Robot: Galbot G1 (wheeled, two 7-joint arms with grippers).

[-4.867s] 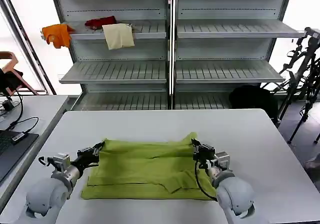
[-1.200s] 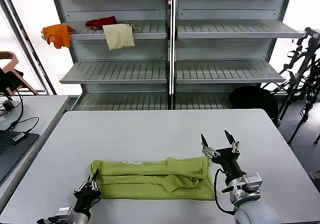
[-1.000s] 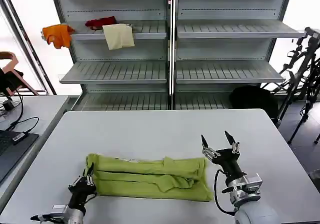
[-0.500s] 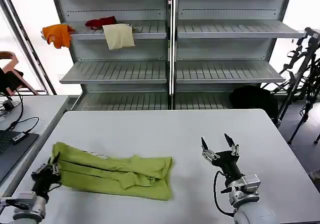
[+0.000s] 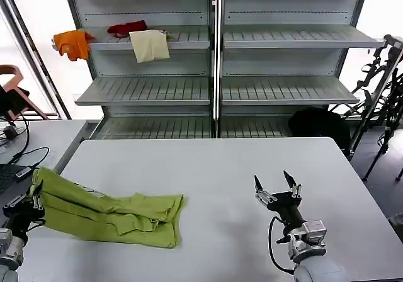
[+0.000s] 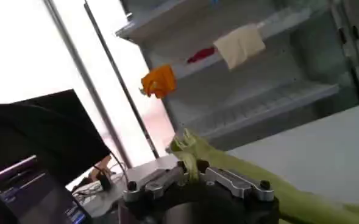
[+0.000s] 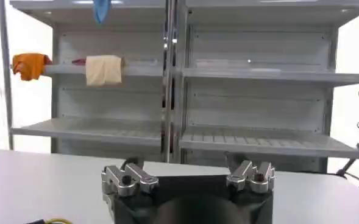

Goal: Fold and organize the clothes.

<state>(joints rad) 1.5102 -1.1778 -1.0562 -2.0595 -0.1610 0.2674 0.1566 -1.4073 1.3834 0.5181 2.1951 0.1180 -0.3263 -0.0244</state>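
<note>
My left end effector [image 5: 25,208] sits at the lower left edge of the head frame, at the left rim of the grey surface [image 5: 214,169]. Its fingers are pressed together on one end of the lime T-shirt [image 5: 107,209], pinching a bunched fold of the fabric. In the left wrist frame the same end effector [image 6: 188,172] appears at the lower centre, with the green T-shirt [image 6: 252,176] rising between the metal fingers [image 6: 231,181] and trailing off toward the lower right of that frame.

The T-shirt lies folded into a long band in the lower left quarter of the head frame. Its gripped end is at the surface's left edge and its free end lies crumpled near the lower centre. A thin pale strip shows along its upper fold.

My right end effector [image 5: 276,182] stands in the lower right part of the head frame, above the surface and well apart from the T-shirt. Its two pointed fingertips [image 5: 257,182] are spread wide and grip nothing. In the right wrist frame my right end effector [image 7: 188,173] shows its fingers [image 7: 125,178] set far apart at the lower centre, with bare surface [image 7: 39,182] beyond.

Behind the surface stands a metal shelf unit [image 5: 214,62]. On its upper left shelf are an orange garment [image 5: 72,43], a red garment [image 5: 126,27] and a cream garment [image 5: 149,45].
</note>
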